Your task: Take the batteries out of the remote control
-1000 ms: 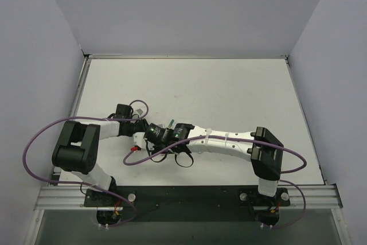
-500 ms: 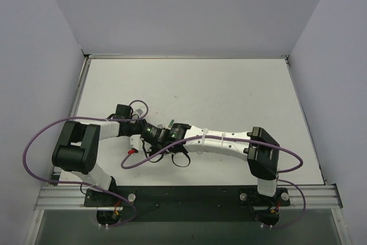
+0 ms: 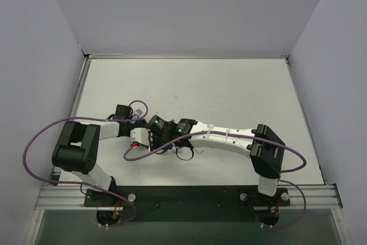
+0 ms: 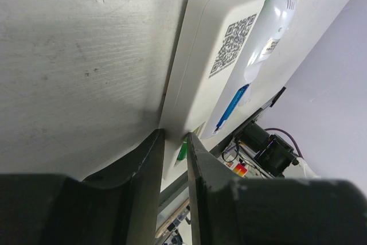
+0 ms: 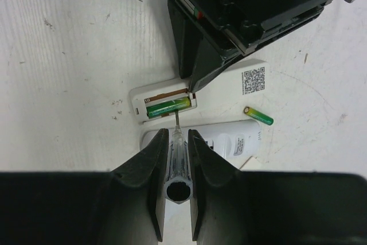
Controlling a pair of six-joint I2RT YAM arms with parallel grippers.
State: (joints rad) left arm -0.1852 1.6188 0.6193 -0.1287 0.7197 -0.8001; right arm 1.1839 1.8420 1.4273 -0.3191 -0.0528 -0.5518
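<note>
Green battery [image 5: 168, 108] lies in the remote [image 5: 137, 102], stick [image 5: 176, 148] tip against it.

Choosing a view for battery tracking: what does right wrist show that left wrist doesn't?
Right wrist only: open compartment holding a green battery, a loose green battery on the table, clear-handled tool in the jaws of the right gripper. Left wrist only: a blue strip on the second remote. Both: QR-labelled remote clamped in the jaws of the left gripper.

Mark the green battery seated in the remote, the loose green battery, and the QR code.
seated green battery [image 5: 168, 107]: right wrist view, middle of its body.
loose green battery [image 5: 258, 116]: right wrist view, middle of its body.
QR code [image 5: 253, 80]: right wrist view, centre of the printed square.
</note>
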